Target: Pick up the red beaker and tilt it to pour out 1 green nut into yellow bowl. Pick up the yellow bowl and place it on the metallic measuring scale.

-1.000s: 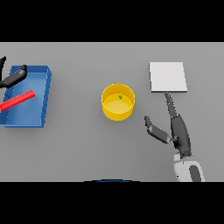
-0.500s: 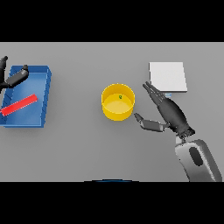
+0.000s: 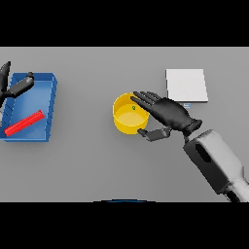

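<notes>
One yellow bowl (image 3: 127, 118) sits mid-frame on the desk (image 3: 97, 165), one green nut (image 3: 133, 107) inside. The right hand (image 3: 168, 114) reaches over its right rim, fingers (image 3: 143, 98) released, thumb at the outer wall. One red beaker (image 3: 23, 123) lies in one blue tray (image 3: 50, 104) at left, the left hand (image 3: 14, 87) released above it. One metallic scale (image 3: 186, 85) sits upper right.

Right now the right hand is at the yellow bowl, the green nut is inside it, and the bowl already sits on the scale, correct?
Not quite. The head view shows the yellow bowl on the bare table, left of the metallic scale. The right hand and green nut are as you say.
</notes>
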{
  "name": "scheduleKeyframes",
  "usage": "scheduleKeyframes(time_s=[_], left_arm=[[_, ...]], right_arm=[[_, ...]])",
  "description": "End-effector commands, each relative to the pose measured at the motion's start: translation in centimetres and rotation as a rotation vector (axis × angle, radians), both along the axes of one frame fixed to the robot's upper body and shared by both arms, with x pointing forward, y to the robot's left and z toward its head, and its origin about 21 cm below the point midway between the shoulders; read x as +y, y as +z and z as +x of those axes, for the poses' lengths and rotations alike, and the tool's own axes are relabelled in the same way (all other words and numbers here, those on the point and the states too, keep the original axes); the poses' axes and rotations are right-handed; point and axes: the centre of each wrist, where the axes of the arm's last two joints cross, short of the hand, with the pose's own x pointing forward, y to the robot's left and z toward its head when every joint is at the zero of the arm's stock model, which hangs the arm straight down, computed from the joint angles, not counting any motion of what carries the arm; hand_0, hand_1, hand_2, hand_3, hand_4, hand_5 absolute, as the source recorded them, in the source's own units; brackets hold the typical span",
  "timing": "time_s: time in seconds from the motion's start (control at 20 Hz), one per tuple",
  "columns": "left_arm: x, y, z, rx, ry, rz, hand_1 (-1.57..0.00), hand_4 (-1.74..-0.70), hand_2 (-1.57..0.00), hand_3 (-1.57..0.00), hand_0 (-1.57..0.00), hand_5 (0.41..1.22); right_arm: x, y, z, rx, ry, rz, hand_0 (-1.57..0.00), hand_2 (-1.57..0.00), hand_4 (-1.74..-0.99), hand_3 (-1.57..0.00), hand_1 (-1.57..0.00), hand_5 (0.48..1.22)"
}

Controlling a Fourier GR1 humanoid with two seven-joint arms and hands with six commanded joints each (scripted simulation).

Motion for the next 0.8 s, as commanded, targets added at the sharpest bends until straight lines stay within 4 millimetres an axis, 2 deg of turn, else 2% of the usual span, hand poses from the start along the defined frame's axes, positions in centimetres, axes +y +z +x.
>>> scheduleKeyframes(time_s=[0.0, 0.45, 0.75], left_arm=[[0.1, -0.2, 0.0, 0.008, 0.001, -0.001, 0.00, -0.80, 0.00, 0.00, 0.00, 0.721], [0.5, 0.1, 0.1, -0.005, -0.003, 0.003, 0.00, -0.80, 0.00, 0.00, 0.00, 0.729], [0.6, 0.2, 0.2, -0.001, 0.002, -0.004, 0.00, -0.80, 0.00, 0.00, 0.00, 0.735]], right_arm=[[0.2, 0.0, 0.3, 0.017, 0.023, -0.021, 0.00, 0.00, -1.274, 0.00, 0.00, 0.662], [3.0, -1.5, 2.7, 0.098, 0.166, -0.181, 0.00, 0.00, -1.243, 0.00, 0.00, 0.682], [3.8, -2.1, 3.6, 0.154, 0.180, -0.271, 0.00, 0.00, -1.295, 0.00, 0.00, 0.671]])
